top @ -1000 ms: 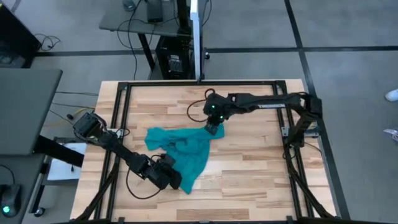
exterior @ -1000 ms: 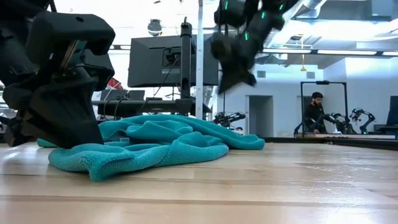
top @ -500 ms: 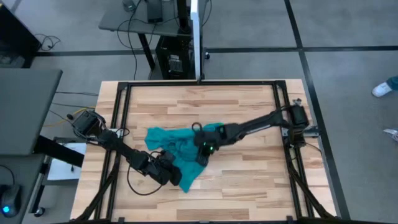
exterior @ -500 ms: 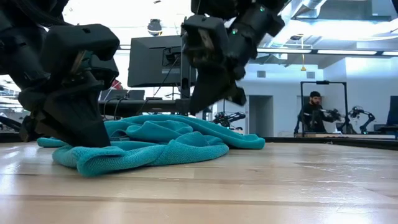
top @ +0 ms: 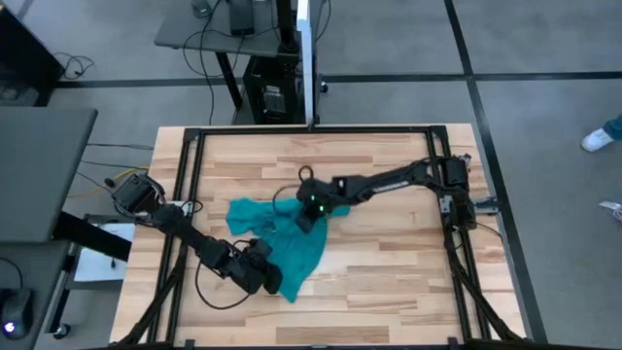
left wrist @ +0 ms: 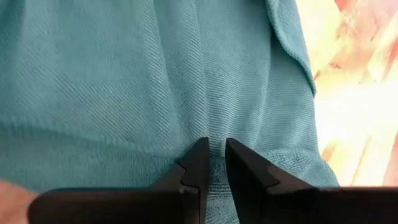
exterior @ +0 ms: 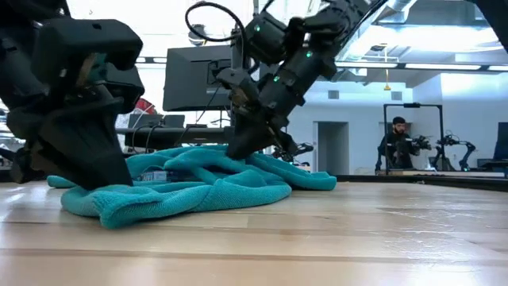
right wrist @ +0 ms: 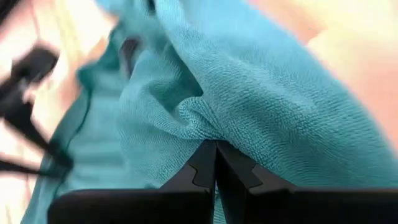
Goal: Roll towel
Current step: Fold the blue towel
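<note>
The teal towel (top: 277,238) lies crumpled a little left of the middle of the wooden worktop (top: 389,262), bunched into loose folds. The left pincer (top: 267,277) sits at the towel's near edge with its fingers (left wrist: 200,163) clenched on a thin fold of the cloth. The right pincer (top: 304,220), reaching in from the far right, is shut on nothing, just above the towel near its top edge.

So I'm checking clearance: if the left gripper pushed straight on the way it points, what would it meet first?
The towel. The left gripper already pinches its fabric, so more teal cloth lies directly ahead, probably with the table beneath.
</note>
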